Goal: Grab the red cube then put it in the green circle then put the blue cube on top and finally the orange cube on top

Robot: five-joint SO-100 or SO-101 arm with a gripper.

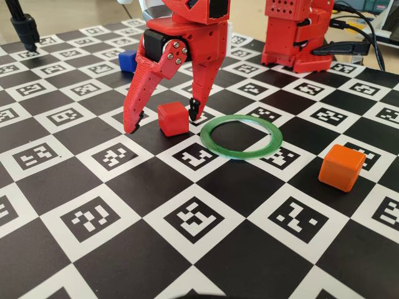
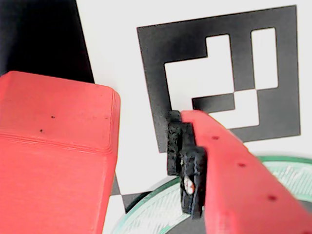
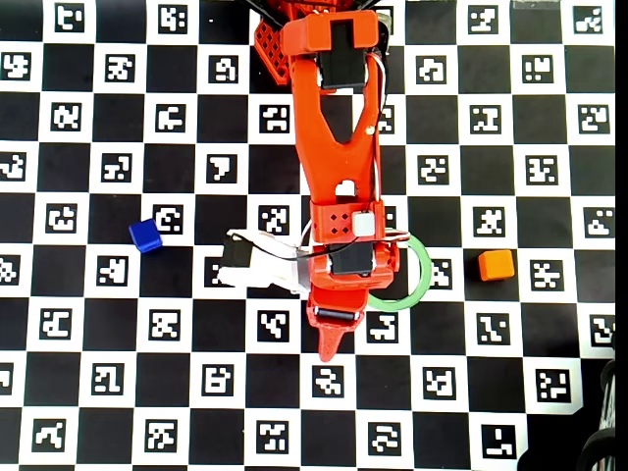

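Note:
The red cube [image 1: 173, 118] sits on the checkered board just left of the green circle [image 1: 241, 136]. My gripper [image 1: 163, 122] is open and lowered around the cube, one fingertip on each side near the board. In the wrist view the red cube [image 2: 53, 146] fills the left, and a strip of board shows between it and the black finger pad [image 2: 187, 168]; the green circle [image 2: 161, 209] lies under that finger. The blue cube [image 1: 128, 60] rests at the back left, the orange cube [image 1: 341, 166] at the right. From overhead the arm hides the red cube; the blue cube [image 3: 145, 235] and orange cube [image 3: 496, 265] show.
A red robot base [image 1: 296, 34] with cables stands at the back right of the fixed view. A black stand [image 1: 25, 28] is at the back left. The board [image 1: 187, 249] is a black-and-white marker checkerboard.

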